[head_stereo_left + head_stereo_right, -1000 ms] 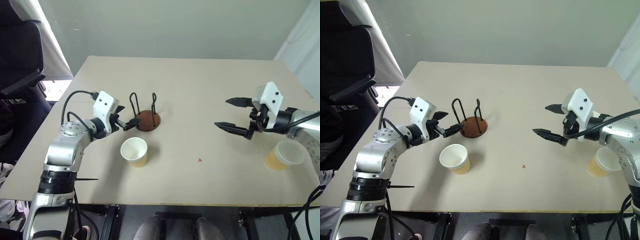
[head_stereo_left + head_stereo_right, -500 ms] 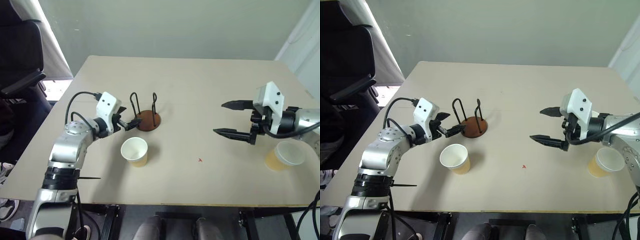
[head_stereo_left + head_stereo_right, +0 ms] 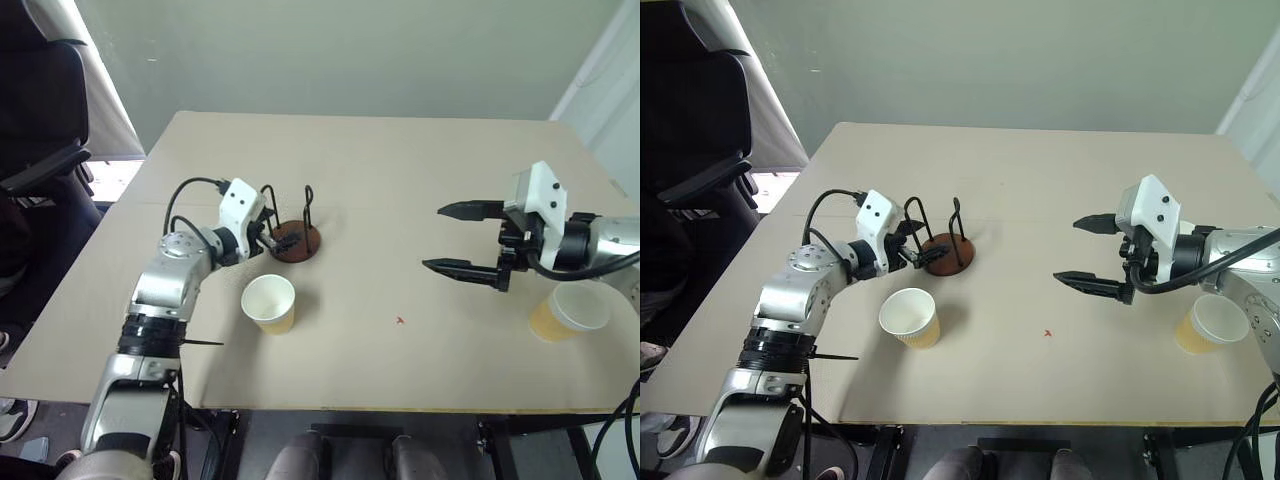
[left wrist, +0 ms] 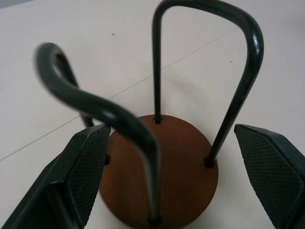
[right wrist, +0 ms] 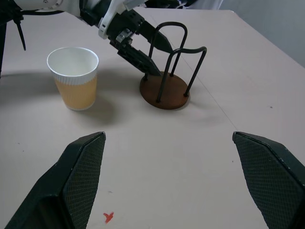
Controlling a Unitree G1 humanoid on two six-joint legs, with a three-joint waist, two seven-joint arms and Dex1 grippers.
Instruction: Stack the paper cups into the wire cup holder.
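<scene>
Paper cups stand apart on the tan table point(image 3: 400, 180): one upright point(image 3: 269, 303) at lower left of centre in the left eye view, its white inside showing, and another point(image 3: 567, 312) at the lower right, just below the right arm. Only these two are visible.

The wire cup holder point(image 3: 292, 232) sits left of centre, just above the nearer cup — a round reddish-brown base with two black wire loops standing upright. It holds no cup.

The left gripper point(image 3: 277, 235) reaches in from the left at the holder's level, fingers spread wide. In the left wrist view its two black fingers point(image 4: 88, 167) flank the base and one loop rises between them; whether either finger touches the wire cannot be told.

The right gripper point(image 3: 455, 238) hovers over bare table at the right of the frame, pointing toward the centre — jaws wide apart, nothing between them. A small red mark point(image 3: 400, 321) lies on the table below it.
</scene>
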